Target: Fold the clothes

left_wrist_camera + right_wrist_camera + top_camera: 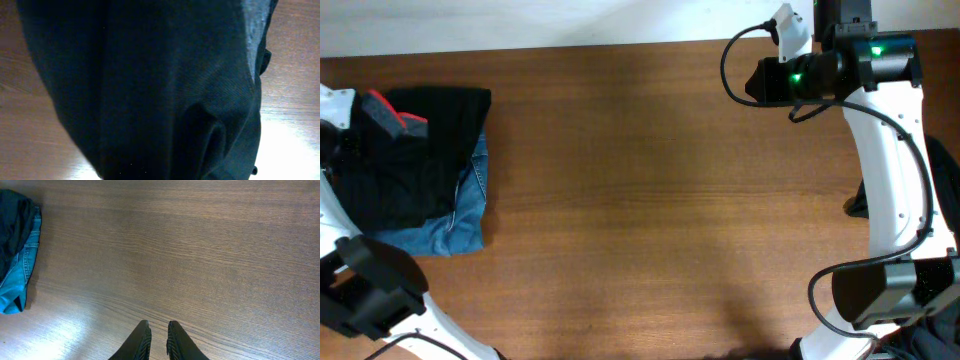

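Observation:
The clothes lie in a pile at the table's left edge. Black leggings (420, 150), with a grey-speckled waistband edged in red (390, 112), sit on top. My left gripper (348, 135) is at the pile's left side. In the left wrist view black cloth (150, 90) hangs down the middle of the frame and hides the fingers, which appear shut on it. My right gripper (157, 326) hangs empty over bare wood at the far right (760, 82), far from the pile, with its fingers nearly together.
Blue jeans (450, 225) lie under the black garments and also show in the right wrist view (20, 265). The brown wooden table (660, 200) stretches between the pile and the right arm. The left arm's base (370, 290) stands at the front left.

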`<state>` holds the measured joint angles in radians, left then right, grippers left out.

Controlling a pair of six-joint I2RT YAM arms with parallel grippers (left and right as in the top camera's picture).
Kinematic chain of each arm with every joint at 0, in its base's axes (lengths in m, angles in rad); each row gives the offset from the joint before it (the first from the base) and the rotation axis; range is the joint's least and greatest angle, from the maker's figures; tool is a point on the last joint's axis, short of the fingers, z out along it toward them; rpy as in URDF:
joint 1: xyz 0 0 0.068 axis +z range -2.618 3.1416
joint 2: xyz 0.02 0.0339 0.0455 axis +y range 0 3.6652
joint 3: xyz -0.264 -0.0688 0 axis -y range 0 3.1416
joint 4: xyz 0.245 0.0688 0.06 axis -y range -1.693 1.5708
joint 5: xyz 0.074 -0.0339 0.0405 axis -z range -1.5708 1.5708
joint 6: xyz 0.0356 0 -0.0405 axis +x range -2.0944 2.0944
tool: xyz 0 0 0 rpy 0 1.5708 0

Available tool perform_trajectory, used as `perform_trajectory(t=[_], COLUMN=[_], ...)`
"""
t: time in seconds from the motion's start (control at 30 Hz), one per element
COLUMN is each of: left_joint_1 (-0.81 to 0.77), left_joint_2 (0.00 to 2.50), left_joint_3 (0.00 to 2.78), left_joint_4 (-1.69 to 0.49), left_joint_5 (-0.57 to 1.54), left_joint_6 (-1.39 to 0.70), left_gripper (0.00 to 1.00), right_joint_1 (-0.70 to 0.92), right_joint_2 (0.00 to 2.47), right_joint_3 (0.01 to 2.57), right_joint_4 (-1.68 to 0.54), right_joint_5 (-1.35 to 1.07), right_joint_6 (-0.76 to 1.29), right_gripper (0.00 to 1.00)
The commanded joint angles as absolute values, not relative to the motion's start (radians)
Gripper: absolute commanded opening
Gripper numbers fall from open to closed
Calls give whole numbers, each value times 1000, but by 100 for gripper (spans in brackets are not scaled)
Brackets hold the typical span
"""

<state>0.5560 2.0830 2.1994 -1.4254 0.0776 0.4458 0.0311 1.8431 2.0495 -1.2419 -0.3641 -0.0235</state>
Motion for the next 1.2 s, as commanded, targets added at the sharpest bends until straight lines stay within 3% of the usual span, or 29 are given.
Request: perform_trajectory(t=[0.0,0.03,0.07,0.1,0.13,0.17,0.2,0.5,0.57,0.73,1.17], left_joint_1=[572,572,572,572,572,572,572,573,572,572,572], left_joint_2=[2046,2046,2046,2046,2046,2046,2046,2046,2046,2046,2046], left_joint_3=[2211,2211,2211,2211,2211,2211,2211,2211,2211,2211,2211], left_joint_4=[-1427,-1430,-1431,-1433,-1435,-1438,-1442,-1447,-1440,-1367,-1339], left_joint_5=[128,128,128,128,128,128,128,110,72,-190,67], left_joint_6=[458,458,458,458,458,458,458,432,424,165,128], left_gripper=[1,19,28,31,48,92,99,99,99,99,99], right_joint_1=[26,26,26,26,26,26,26,26,26,26,26], right_joint_2=[1826,1826,1826,1826,1826,1826,1826,1826,1826,1826,1826], right_joint_3=[2054,2054,2054,2054,2054,2054,2054,2054,2054,2054,2054], right_joint_4=[-1243,-1243,-1243,-1243,-1243,-1243,-1243,-1250,-1251,-1254,-1254], right_joint_5=[-359,-359,-359,-359,-359,-359,-359,-359,-359,-359,-358], right_joint_6=[-28,-28,-28,-28,-28,-28,-28,-28,-28,-28,-28], right_gripper=[18,18,18,18,18,18,18,19,30,32,36])
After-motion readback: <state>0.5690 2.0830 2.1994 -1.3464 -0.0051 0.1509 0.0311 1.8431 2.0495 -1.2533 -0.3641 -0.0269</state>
